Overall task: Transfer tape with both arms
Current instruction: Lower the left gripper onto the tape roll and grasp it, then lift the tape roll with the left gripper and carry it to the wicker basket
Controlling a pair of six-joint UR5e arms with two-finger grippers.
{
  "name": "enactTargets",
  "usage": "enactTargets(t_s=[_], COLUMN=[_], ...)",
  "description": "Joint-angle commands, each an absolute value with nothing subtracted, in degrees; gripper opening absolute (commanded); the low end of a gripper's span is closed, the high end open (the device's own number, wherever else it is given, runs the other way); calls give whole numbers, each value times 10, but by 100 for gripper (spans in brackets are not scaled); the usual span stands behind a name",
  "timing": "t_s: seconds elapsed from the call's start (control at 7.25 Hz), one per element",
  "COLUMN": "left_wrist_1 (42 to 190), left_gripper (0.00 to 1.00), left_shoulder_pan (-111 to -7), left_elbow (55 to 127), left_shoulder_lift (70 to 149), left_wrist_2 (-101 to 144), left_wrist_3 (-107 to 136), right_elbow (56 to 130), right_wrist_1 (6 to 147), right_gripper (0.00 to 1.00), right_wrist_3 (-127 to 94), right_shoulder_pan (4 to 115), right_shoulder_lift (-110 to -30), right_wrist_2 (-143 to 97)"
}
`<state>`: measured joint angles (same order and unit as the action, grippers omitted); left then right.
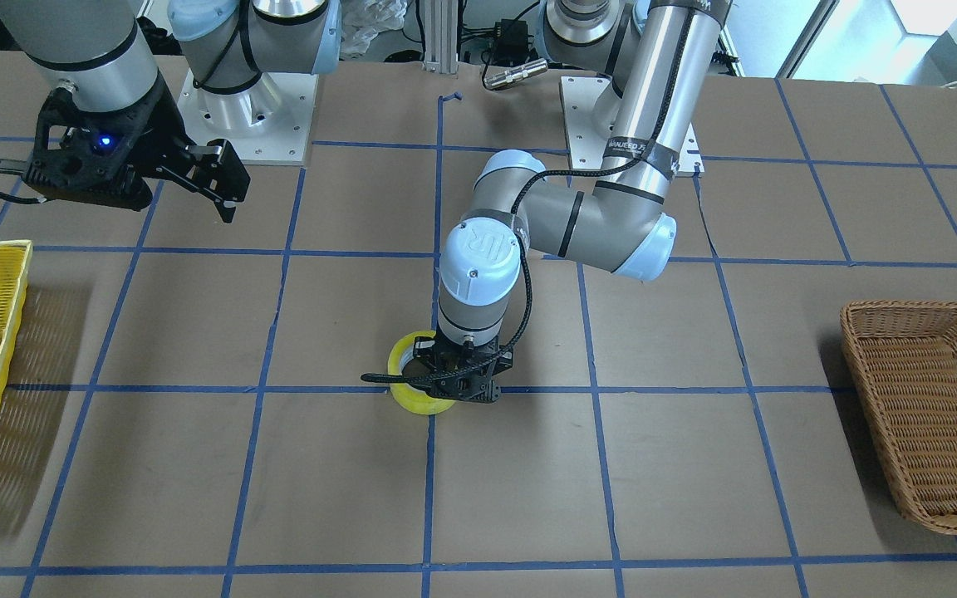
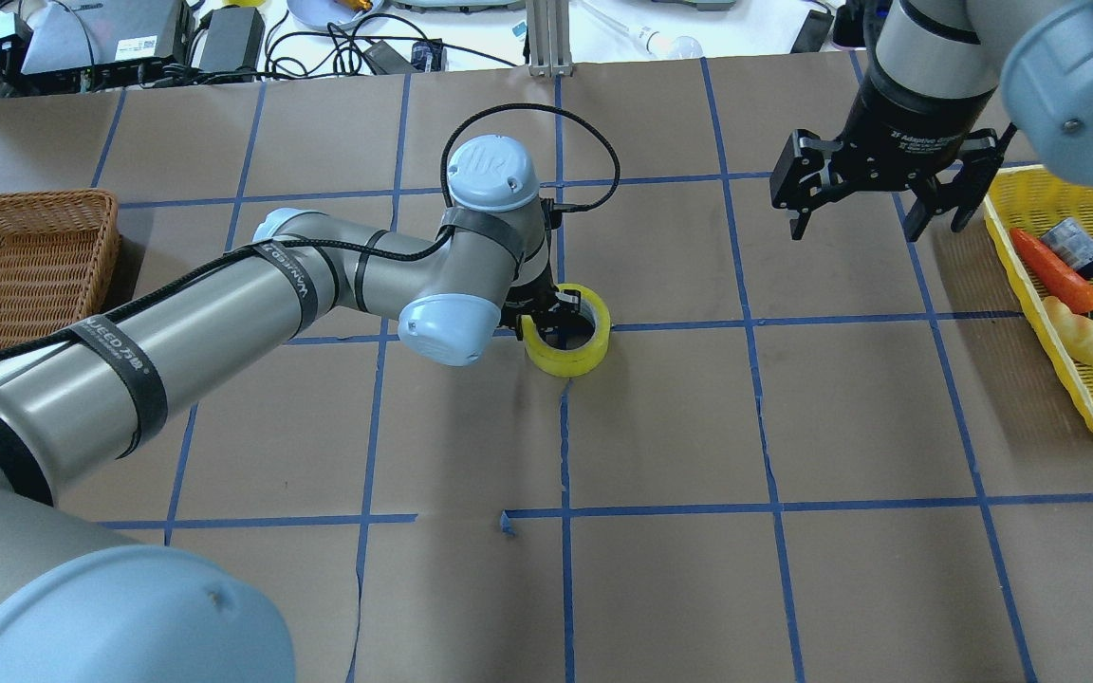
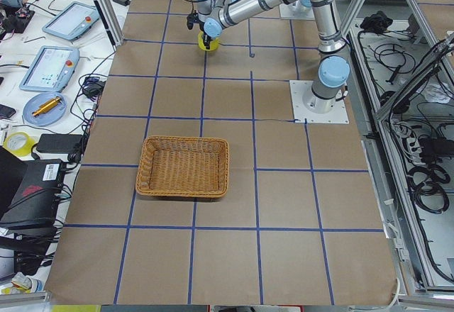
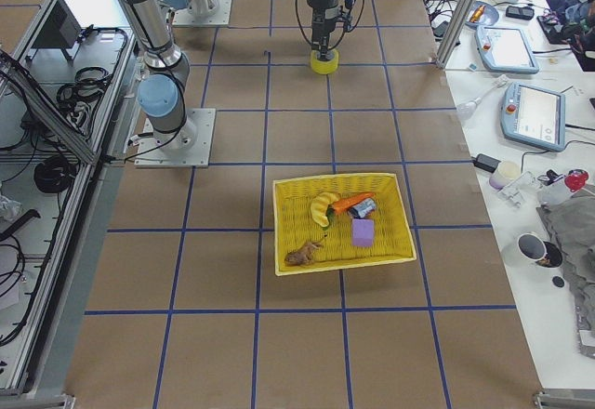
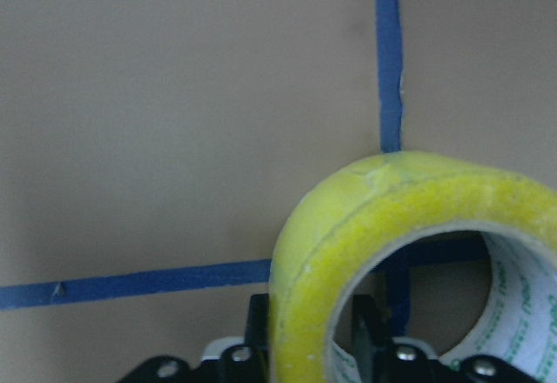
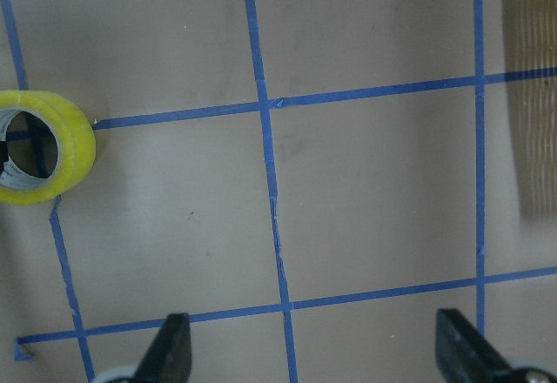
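Observation:
The yellow tape roll [image 2: 567, 359] lies near the table's middle on a blue grid crossing, hole upward. My left gripper [image 2: 546, 315] points down at its near-left rim. In the left wrist view the tape [image 5: 348, 218] has its wall pinched between the two fingers [image 5: 258, 326], one outside and one inside the ring. It also shows in the front view [image 1: 416, 404] under the left gripper [image 1: 462, 384]. My right gripper [image 2: 874, 204] hangs open and empty above the table, well right of the tape; its wrist view shows the tape [image 6: 74, 152] at the far left.
A brown wicker basket [image 2: 25, 247] stands at the left end of the table. A yellow basket [image 2: 1068, 360] with toy foods stands at the right end, just beside the right gripper. Blue tape grid lines cross the brown table.

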<state>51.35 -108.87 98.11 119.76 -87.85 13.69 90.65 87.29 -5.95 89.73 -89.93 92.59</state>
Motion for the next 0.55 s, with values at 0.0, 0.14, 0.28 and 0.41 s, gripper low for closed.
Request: enactTargets(t_s=[0.0, 0.14, 0.28, 0.41], left_wrist_1=[513, 537, 597, 664], left_gripper=[0, 0, 0, 0], left_shoulder_pan=[-1051, -1004, -952, -885], left_elbow=[972, 959, 934, 896], left_shoulder_lift=[1183, 1161, 1141, 1132], left_wrist_2=[-881, -878, -879, -879], left_wrist_3=[133, 121, 41, -41], right_elbow=[907, 908, 908, 908], right_wrist_1=[852, 852, 853, 852], right_gripper=[100, 100, 100, 100], right_wrist_3=[-61, -60, -59, -56], right_shoulder_pan=[897, 897, 897, 897], right_shoulder_lift=[-899, -898, -898, -898], right_wrist_2=[927, 929, 929, 929])
